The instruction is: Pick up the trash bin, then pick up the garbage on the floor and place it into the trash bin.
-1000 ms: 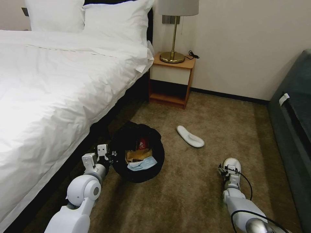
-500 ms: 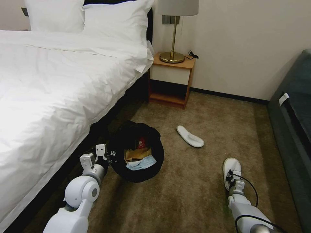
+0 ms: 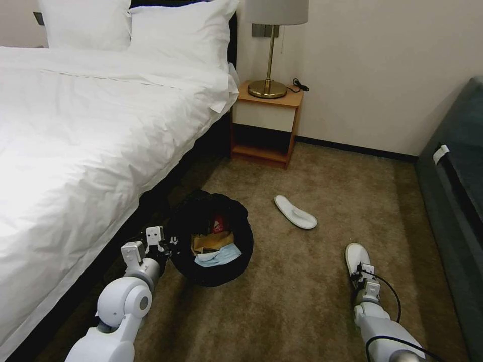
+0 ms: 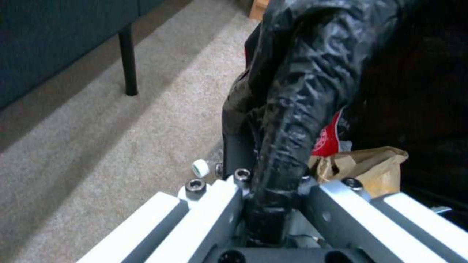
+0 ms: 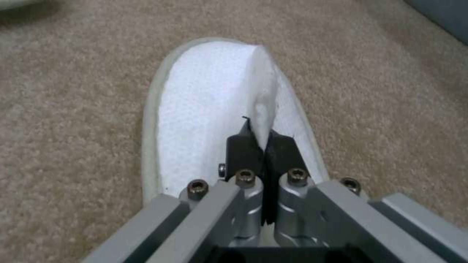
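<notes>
We see the left gripper (image 3: 168,242) clamped on the rim of the trash bin (image 3: 210,245), its fingers pressed tight around a fold of the crinkled black bag (image 4: 297,106); the bin is held up off the carpet (image 3: 302,301) just beside the bed (image 3: 75,151). Inside it we make out a red wrapper (image 4: 327,137), a brown paper bag (image 4: 365,166) and a pale blue face mask (image 3: 219,256). Our right gripper (image 5: 263,146) is low over the carpet near the sofa (image 3: 458,201), its dark fingers (image 5: 241,149) pinched nearly together on the raised upper band of a white slipper (image 5: 204,109). A second slipper (image 3: 295,211) lies flat between the bin and the nightstand (image 3: 266,125), apart from both grippers.
</notes>
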Tool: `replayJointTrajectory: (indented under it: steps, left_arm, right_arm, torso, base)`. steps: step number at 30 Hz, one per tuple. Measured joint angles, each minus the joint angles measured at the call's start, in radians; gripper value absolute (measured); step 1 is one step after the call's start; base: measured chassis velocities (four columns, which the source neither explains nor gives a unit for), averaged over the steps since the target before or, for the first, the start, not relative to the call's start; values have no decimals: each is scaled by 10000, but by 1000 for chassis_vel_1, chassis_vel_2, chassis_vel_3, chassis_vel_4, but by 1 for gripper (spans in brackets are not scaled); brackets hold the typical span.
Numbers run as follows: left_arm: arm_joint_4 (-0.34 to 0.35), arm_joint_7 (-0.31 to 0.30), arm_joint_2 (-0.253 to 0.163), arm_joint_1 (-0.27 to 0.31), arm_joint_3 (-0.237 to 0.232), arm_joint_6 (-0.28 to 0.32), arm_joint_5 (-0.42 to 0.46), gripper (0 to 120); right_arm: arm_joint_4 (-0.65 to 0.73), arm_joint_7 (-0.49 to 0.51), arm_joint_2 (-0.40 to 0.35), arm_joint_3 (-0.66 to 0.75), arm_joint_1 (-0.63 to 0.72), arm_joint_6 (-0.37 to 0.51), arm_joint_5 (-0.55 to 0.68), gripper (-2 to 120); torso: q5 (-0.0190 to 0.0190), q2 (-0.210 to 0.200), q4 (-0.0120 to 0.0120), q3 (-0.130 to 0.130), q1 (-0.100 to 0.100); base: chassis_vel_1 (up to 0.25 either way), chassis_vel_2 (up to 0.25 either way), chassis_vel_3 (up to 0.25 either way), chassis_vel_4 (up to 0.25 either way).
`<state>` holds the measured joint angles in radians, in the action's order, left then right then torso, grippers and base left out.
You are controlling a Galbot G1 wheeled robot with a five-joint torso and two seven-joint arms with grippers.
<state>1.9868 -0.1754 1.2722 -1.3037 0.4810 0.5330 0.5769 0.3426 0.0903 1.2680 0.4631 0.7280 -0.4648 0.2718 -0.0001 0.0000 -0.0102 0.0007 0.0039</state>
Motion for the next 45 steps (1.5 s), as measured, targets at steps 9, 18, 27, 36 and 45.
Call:
replayJointTrajectory:
  steps: [9,18,27,36,45]
  left_arm:
    - [-12,7,78,-98,15,-8,-71,0]
    - [-667,17,221,256,-163,-72,-82,0]
    - [-1095,15,423,619,-634,-74,-77,0]
    - [-1169,-799,59,744,-1839,814,1975,0]
    - [-1439,-917,-127,956,-2514,959,2568,0]
  right_arm:
    - [1190,24,-268,-76,597,-239,-129,0]
    - [6346,282,-1646,336,2874,344,-552,0]
    - [10916,757,-2786,666,4661,1023,-685,0]
    - [15333,1584,-3212,11,6283,1425,-767,0]
    - [17278,1318,-2805,-536,6985,1471,-1405,0]
  torso:
    - [4,0,4,0,0]
    - [-1,1,3,1,0]
    - [2,1,1,0,0]
    - [0,1,1,0,-1]
    - [-1,1,1,0,-1]
  base:
    - [0,0,0,0]
    - [0,0,0,0]
    - [0,0,0,0]
    - [0,0,0,0]
    - [0,0,0,0]
